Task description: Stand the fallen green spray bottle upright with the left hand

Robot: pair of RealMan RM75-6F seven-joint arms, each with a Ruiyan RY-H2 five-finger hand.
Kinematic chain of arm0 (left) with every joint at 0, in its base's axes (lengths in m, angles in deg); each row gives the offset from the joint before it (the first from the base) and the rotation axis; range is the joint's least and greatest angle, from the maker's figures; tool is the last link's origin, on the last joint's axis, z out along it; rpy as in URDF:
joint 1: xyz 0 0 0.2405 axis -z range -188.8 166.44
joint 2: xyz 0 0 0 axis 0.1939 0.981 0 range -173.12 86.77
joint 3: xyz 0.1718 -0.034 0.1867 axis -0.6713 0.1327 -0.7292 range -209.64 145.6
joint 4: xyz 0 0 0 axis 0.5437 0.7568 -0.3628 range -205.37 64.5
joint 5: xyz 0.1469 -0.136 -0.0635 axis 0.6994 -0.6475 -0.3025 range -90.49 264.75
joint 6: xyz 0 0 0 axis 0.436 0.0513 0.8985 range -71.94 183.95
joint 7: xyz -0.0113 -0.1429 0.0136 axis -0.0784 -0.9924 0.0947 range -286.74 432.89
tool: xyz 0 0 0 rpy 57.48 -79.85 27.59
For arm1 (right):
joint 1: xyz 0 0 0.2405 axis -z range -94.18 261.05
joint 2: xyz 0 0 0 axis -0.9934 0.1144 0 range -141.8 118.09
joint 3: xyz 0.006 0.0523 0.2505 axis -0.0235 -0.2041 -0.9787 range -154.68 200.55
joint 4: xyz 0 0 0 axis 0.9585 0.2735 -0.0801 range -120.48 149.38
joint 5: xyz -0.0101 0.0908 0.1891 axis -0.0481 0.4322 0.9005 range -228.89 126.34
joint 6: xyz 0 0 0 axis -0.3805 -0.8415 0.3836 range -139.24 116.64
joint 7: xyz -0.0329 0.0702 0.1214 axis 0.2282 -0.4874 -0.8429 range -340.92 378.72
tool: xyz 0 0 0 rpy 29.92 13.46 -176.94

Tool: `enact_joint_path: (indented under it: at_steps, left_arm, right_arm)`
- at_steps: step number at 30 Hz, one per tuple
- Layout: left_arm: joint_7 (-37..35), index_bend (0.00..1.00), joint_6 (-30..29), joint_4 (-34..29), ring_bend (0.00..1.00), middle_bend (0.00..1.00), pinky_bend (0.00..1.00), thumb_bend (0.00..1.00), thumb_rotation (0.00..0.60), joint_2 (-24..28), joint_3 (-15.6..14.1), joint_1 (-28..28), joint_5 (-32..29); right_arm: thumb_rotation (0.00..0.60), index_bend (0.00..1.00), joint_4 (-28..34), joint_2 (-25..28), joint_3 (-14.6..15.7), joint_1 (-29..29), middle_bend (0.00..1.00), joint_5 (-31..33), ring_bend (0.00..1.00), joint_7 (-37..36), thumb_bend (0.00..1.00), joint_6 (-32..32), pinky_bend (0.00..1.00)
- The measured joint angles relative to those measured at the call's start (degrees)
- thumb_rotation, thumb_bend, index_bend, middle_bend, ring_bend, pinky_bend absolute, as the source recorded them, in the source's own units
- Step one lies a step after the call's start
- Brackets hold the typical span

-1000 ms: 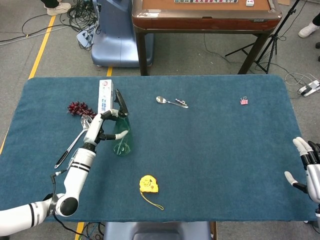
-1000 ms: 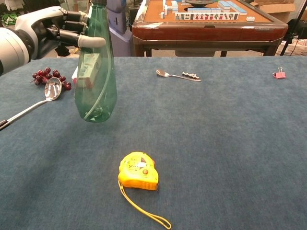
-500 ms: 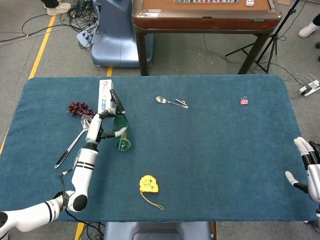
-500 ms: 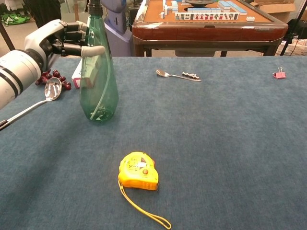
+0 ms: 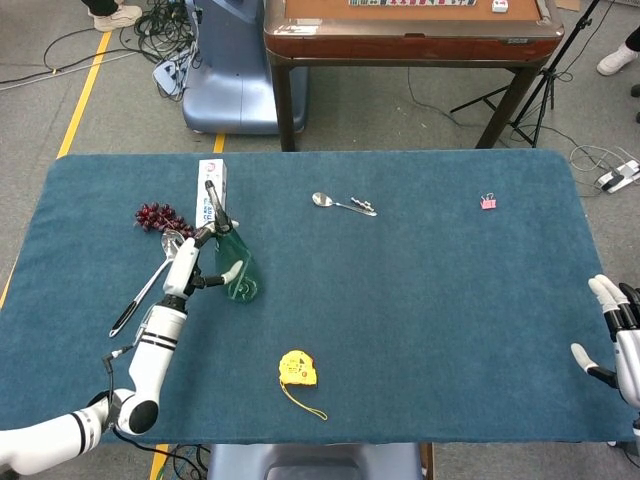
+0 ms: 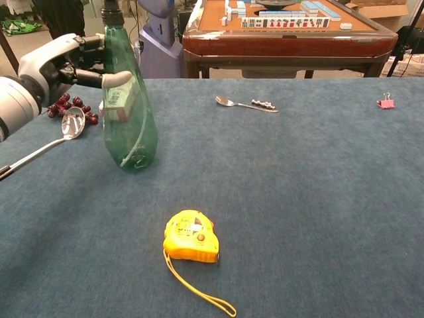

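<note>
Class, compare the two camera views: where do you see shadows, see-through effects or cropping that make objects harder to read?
Chest view: the transparent green spray bottle shows the white box behind it through its body, its top is cropped by the frame edge, and the yellow tape measure casts only a soft shadow under even light. Head view: the bottle looks small and foreshortened beside the left hand.

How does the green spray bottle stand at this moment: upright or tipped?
Nearly upright, leaning slightly: the green spray bottle has its base on the table, neck up, with the left hand gripping it.
</note>
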Motion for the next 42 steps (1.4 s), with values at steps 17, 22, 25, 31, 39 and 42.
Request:
enact_joint_path:
  at_steps: [17, 22, 25, 31, 39, 42]
  left_arm:
    - [4.2, 0.08, 4.1, -8.9, 0.01, 0.11, 0.08, 0.32, 0.374, 10.4, -2.4, -3.0, -0.9]
    - [8.4, 0.08, 4.2, -11.3, 0.01, 0.11, 0.08, 0.32, 0.362, 13.1, -3.8, -3.9, -0.8]
    - [9.2, 0.09, 4.1, -13.0, 0.01, 0.11, 0.08, 0.32, 0.363, 15.2, -4.6, -4.8, -0.7]
    - [11.2, 0.09, 2.1, -14.3, 0.01, 0.11, 0.08, 0.32, 0.39, 18.1, -6.4, -7.3, 0.0]
    - [13.6, 0.14, -3.0, -14.9, 0.02, 0.11, 0.08, 0.32, 0.6, 20.8, -8.3, -11.5, 0.9]
    - [14.9, 0.15, -6.0, -15.1, 0.02, 0.11, 0.08, 0.34, 0.6, 21.6, -8.9, -13.9, 0.7]
  right_arm:
    - [0.6, 0.1, -0.1, -0.1, 0.0, -0.1, 0.12, -0.3, 0.08, -0.2, 0.2, 0.0, 0.11]
    - [0.6, 0.1, -0.2, -0.2, -0.1, -0.2, 0.12, -0.2, 0.08, -0.1, 0.2, -0.3, 0.11]
    - [0.6, 0.1, -0.3, -0.2, -0.1, -0.3, 0.12, -0.1, 0.08, -0.1, 0.2, -0.3, 0.11]
    - [0.6, 0.1, -0.3, -0.1, -0.2, -0.4, 0.12, 0.1, 0.08, -0.1, 0.2, -0.5, 0.11]
    - [0.6, 0.1, -0.5, 0.1, 0.0, -0.7, 0.14, 0.3, 0.14, -0.2, 0.21, -1.6, 0.14]
    - [0.6, 0.13, -0.5, 0.4, 0.3, -1.1, 0.15, 0.2, 0.15, -0.3, 0.24, -2.7, 0.17]
